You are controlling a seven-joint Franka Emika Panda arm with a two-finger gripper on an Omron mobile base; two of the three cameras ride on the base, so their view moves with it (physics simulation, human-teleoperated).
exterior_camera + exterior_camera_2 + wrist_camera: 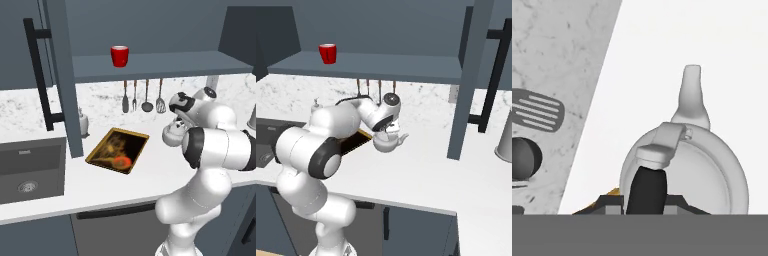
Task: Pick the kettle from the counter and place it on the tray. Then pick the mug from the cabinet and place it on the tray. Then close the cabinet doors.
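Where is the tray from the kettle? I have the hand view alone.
Observer: The tray lies on the counter just left of the kettle, toward the sink.
Operator: Does something stand on it?
Observer: No, its surface is bare.
Operator: And the mug?
Observer: The mug stands upright on the cabinet shelf, above the tray, with the cabinet door open.
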